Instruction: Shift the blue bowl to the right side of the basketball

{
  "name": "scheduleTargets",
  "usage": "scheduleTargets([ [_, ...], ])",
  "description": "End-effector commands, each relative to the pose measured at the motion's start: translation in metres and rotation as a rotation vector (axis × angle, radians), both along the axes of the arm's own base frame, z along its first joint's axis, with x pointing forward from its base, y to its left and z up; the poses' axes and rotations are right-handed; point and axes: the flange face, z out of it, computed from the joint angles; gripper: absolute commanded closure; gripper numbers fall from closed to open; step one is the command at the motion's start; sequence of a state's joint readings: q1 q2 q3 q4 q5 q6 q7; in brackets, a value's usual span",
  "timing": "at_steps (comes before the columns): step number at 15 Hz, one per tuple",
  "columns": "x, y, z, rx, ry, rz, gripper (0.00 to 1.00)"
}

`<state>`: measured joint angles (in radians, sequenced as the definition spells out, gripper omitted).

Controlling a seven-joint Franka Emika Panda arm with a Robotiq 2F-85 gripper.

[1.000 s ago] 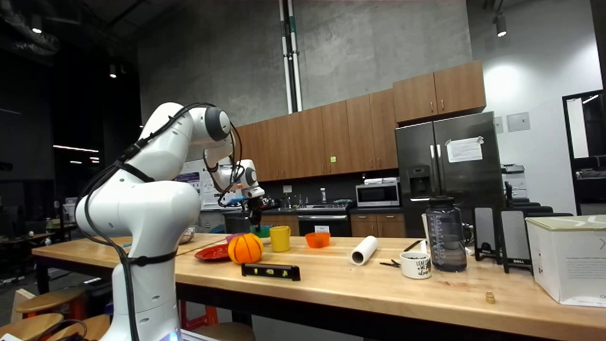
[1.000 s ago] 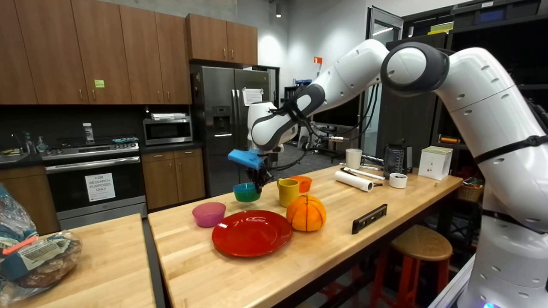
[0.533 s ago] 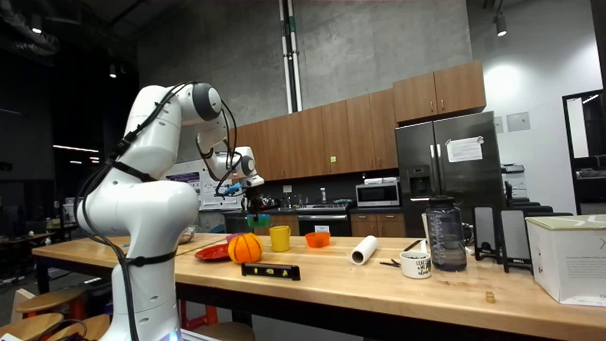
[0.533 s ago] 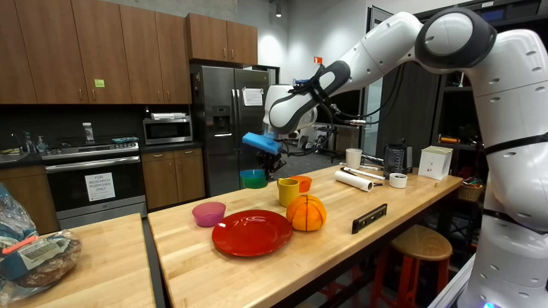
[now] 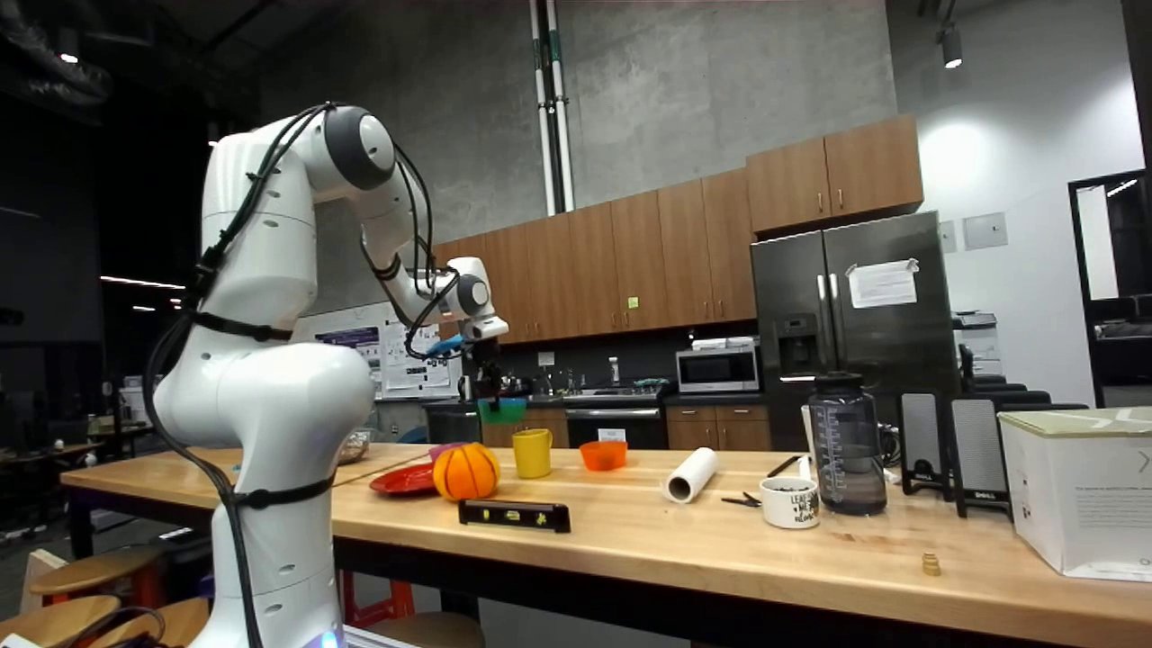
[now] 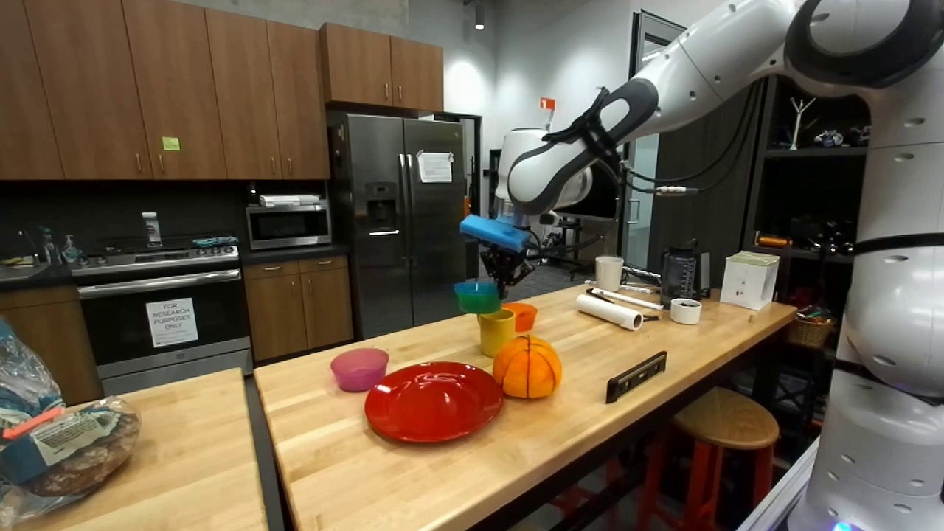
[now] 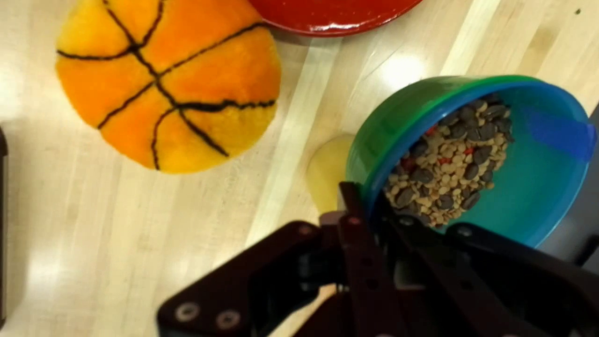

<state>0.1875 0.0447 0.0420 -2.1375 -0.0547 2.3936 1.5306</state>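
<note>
Step in hand looks like the carry: round blue-to-green plastic-looking bowl up in the air, off the wooden tabletop, not set down yet. To do it well: move slow, rim level as it roughly is in both exterior views, because a loose mix of dark and pale seeds or beans sits inside and would likely spill on a jerk. One-sided rim hold, so the bowl may sag or twist. Give the matte yellow mug plenty of height; bowl lines up with the mug's top in an exterior view, actual gap can't tell. Then probably straight down on the right of the orange ball with thin black lines, maybe onto the wood between it and the long black spirit level; whose right isn't certain. Base flat before letting go, and don't nudge the ball, it could roll. Fingers: black two-finger gripper pinching the bowl's rim, one fingertip outside the wall, one inside. In the wrist view the bowl lies right of the fingers and past their tips, mouth toward the camera; ball is upper left, well apart from the tips.
</note>
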Motion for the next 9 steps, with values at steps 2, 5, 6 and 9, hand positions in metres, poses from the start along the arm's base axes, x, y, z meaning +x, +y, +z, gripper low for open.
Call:
scheduleTargets([
  [2, -0.037, -0.045, 0.0, 0.019, 0.009, -0.102, 0.98],
  [5, -0.057, -0.071, -0.007, 0.028, 0.02, -0.168, 0.98],
  [6, -0.064, -0.079, -0.01, 0.031, 0.025, -0.194, 0.98],
  [9, -0.084, -0.097, -0.023, 0.039, 0.043, -0.263, 0.98],
])
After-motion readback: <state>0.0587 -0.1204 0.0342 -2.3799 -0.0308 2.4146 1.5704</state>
